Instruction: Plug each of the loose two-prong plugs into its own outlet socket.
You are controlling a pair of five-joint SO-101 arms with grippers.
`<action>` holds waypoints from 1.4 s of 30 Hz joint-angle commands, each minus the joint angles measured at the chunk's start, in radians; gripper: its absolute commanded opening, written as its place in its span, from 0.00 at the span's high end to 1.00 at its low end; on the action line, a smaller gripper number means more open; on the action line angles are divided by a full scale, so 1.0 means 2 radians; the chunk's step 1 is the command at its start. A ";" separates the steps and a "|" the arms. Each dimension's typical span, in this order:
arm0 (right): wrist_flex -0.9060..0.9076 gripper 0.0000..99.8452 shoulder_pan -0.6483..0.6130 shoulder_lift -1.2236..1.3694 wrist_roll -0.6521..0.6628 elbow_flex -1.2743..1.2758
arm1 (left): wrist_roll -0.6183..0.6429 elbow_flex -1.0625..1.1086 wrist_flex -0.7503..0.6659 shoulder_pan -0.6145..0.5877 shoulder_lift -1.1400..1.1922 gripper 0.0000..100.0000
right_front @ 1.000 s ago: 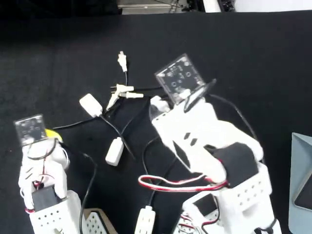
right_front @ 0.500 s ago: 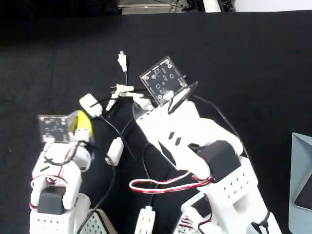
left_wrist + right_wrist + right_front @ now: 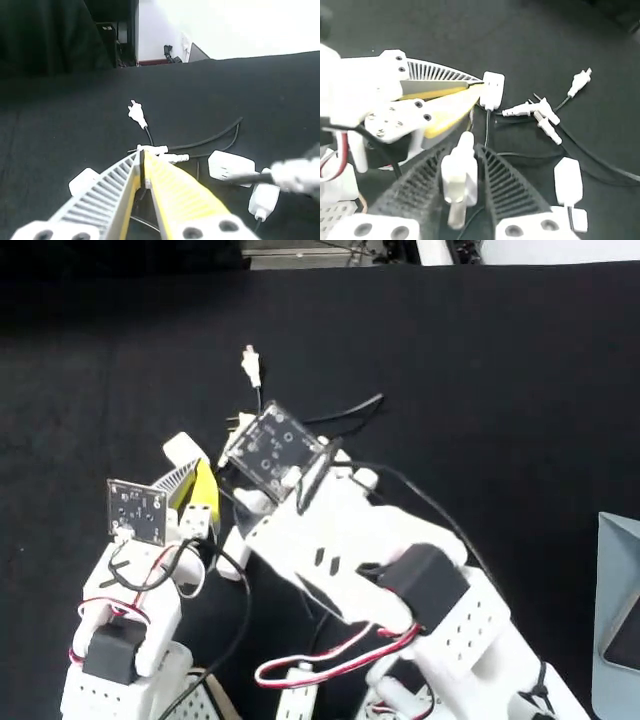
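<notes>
Plugs, white, two-prong, black-corded: lone plug [image 3: 250, 362] is laid flat far out on the tabletop [image 3: 500, 390]; paired plugs [image 3: 520, 110] are laid crossed, nearer in. Sockets, white blocks: first socket [image 3: 491, 90] is laid near the paired plugs, second socket [image 3: 568, 182] apart from them. A white connector [image 3: 461, 170] is held between the right gripper's [image 3: 461, 146] fingers.

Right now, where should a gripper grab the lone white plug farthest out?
The lone plug: probably by its white body, from above, fingers across the narrow sides. It lies flat and alone, prongs pointing away, cord trailing back.
</notes>
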 commanded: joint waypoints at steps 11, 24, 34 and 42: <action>0.018 0.99 0.030 -0.007 0.011 -0.005 | 0.005 -0.094 0.028 0.011 -0.003 0.97; -0.034 0.99 0.011 -0.008 -0.003 -0.007 | 0.041 -0.142 0.163 0.011 -0.003 0.75; -0.002 0.99 -0.027 -0.008 -0.001 -0.016 | 0.041 -0.112 0.115 -0.026 -0.002 0.75; 0.050 0.99 -0.025 -0.008 0.016 -0.026 | 0.040 -0.089 0.054 -0.092 -0.002 0.75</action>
